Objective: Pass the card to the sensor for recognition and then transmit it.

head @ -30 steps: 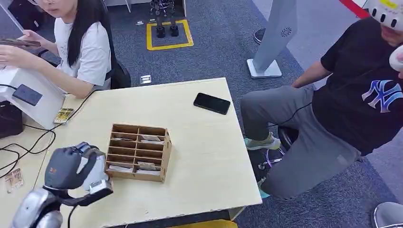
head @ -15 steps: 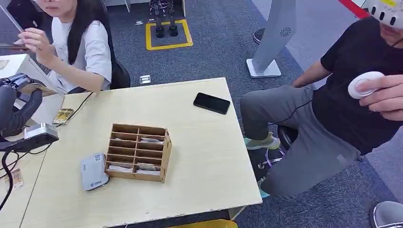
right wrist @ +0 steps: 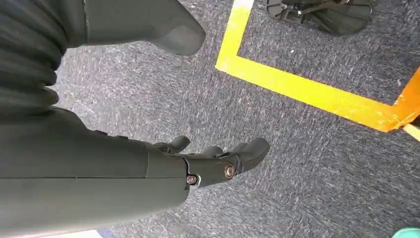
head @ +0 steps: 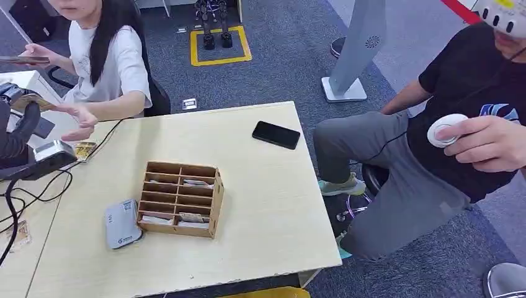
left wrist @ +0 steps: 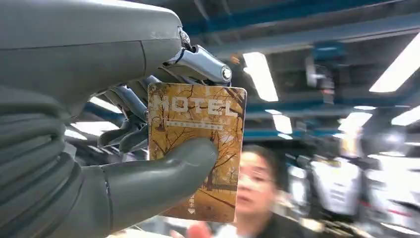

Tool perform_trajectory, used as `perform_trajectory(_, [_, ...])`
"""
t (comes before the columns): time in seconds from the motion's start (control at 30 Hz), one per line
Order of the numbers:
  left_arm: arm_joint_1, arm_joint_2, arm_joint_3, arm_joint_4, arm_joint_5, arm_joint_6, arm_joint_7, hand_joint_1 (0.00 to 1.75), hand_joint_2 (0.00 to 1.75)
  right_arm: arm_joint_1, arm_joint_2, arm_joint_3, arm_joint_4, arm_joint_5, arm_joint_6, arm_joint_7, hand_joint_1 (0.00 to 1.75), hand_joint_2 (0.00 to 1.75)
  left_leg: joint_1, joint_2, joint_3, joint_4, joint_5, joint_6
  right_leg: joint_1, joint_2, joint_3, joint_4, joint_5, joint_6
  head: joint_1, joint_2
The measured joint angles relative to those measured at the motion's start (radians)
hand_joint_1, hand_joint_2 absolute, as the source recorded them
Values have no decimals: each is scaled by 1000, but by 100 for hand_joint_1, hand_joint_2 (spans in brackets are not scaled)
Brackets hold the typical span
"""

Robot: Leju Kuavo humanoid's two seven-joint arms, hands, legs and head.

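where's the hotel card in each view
Head view: the card is at the far left edge, a tan sliver held up in the left hand, near the seated person's outstretched hand.
Left wrist view: the card fills the centre, pinched by thumb and fingers.
Right wrist view: not in it; the right hand hangs over carpet.
Shared landmark: the left hand.

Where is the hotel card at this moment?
The left hand holds the hotel card raised at the table's far left, near the person's outstretched hand.
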Motion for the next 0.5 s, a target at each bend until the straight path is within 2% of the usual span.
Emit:
perform_trajectory(0.1, [-67, -48, -18, 169, -111, 93, 32, 175, 175, -9, 1, 0, 0, 10, 2, 6, 0, 175, 0, 0, 0, 0, 1, 0, 0, 0, 0, 0, 1, 0, 0, 0])
perform_trajectory(0.17, [-101, -79, -28, 270, -144, 131, 38, 175, 175, -12, 2, 0, 0, 11, 3, 11, 0, 175, 0, 0, 0, 0, 1, 0, 0, 0, 0, 0, 1, 0, 0, 0])
perform_trajectory(0.33, [-144, -122, -45, 420, -163, 149, 49, 175, 175, -14, 2, 0, 0, 11, 3, 17, 0, 175, 0, 1, 0, 0, 1, 0, 0, 1, 0, 0, 1, 0, 0, 0])
perform_trajectory(0.5, [-159, -137, -52, 487, -164, 148, 46, 175, 175, -14, 2, 0, 0, 11, 3, 15, 0, 175, 0, 2, -1, 0, 1, 0, 0, 2, -2, 0, 1, 0, 0, 0])
